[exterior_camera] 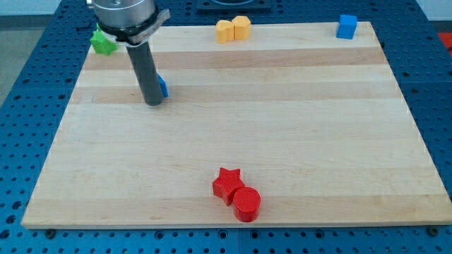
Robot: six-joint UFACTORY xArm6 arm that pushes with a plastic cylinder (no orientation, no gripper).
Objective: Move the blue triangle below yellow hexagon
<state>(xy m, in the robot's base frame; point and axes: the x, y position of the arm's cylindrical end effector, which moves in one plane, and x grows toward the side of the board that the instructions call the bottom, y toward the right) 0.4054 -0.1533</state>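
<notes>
My tip (153,103), a bare rod gripping nothing, touches the blue triangle (163,87) near the table's (282,134) top-left corner

A robotics lab bench is being shown: a pale wooden board (282,141) is being supported on a blue perforated metal table (35,85) with regular mounting holes, as used for test rigs. Small coloured plastic blocks (236,196) are being laid out on the board beneath a metal arm mount (126,15).
</notes>
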